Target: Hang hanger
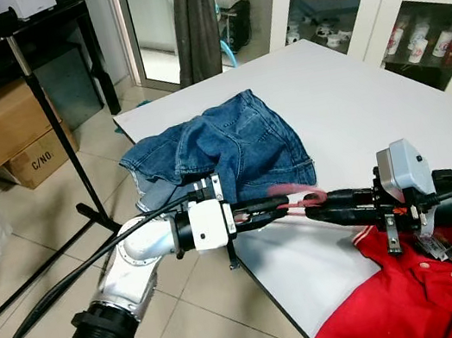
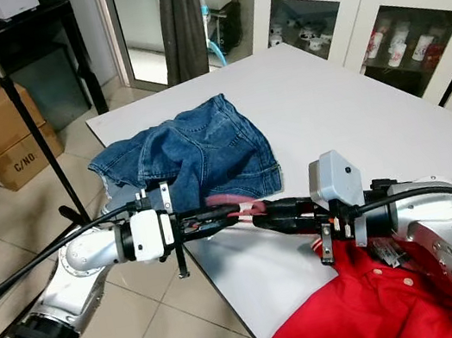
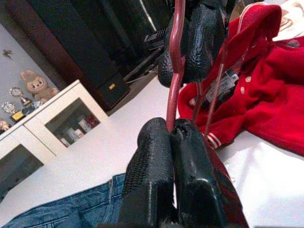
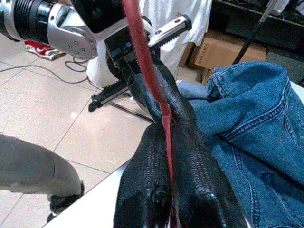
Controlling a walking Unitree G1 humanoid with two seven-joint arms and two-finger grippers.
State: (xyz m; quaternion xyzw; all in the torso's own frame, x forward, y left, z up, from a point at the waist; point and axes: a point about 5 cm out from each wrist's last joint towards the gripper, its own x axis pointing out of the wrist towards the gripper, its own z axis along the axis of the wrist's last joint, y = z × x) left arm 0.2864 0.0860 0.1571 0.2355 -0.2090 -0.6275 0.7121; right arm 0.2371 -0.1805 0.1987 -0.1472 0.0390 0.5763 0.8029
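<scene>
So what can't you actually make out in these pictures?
- Thin red hanger: its hook and full shape, blurred in the eye views and covered by the left hand and right hand, both clamped on it.
- Red jacket: cut off by the bottom edge, eye views.
- Black clothes rack: its rail runs past the top left edge.

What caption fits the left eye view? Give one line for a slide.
Both grippers, left and right, pinch a red hanger over the white table.

Hanger (image 1: pixel 294 195): thin, pinkish-red, held roughly level above the table's near edge, pinched at two spots close together between black fingers.
</scene>
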